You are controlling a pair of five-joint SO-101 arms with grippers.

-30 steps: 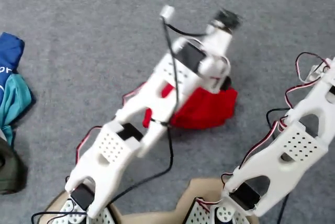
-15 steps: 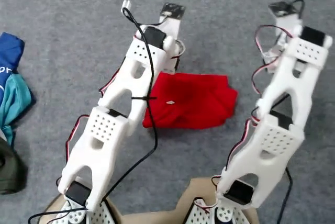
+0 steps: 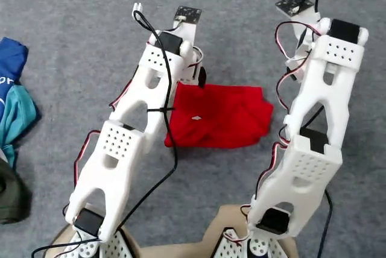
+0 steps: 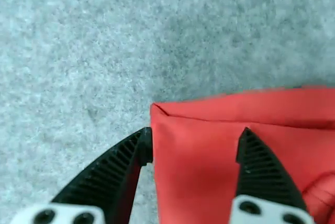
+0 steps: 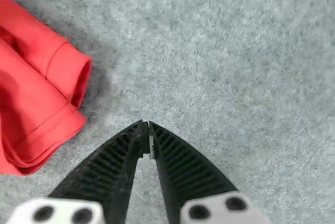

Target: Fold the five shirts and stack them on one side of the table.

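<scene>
A red shirt (image 3: 220, 116) lies partly folded at the middle of the grey table. My left gripper (image 4: 196, 140) is open, hanging over the shirt's far left corner (image 4: 157, 111), one finger beside its edge and the other above the cloth (image 4: 220, 130). In the high view the left gripper (image 3: 201, 77) sits at that same corner. My right gripper (image 5: 146, 130) is shut and empty over bare table, just off the shirt's right sleeve (image 5: 65, 67). The right arm (image 3: 319, 83) stands to the right of the shirt.
A pile of other shirts, blue (image 3: 11, 59), teal (image 3: 15, 116) and dark (image 3: 9, 195), lies at the table's left edge. Grey cloth (image 3: 90, 35) covers the table. The arm bases stand at the near edge.
The left arm swung from over the shirt's right side to its far left corner and settled lower. The right arm rose from the near right and reached out beside the shirt's right edge.
</scene>
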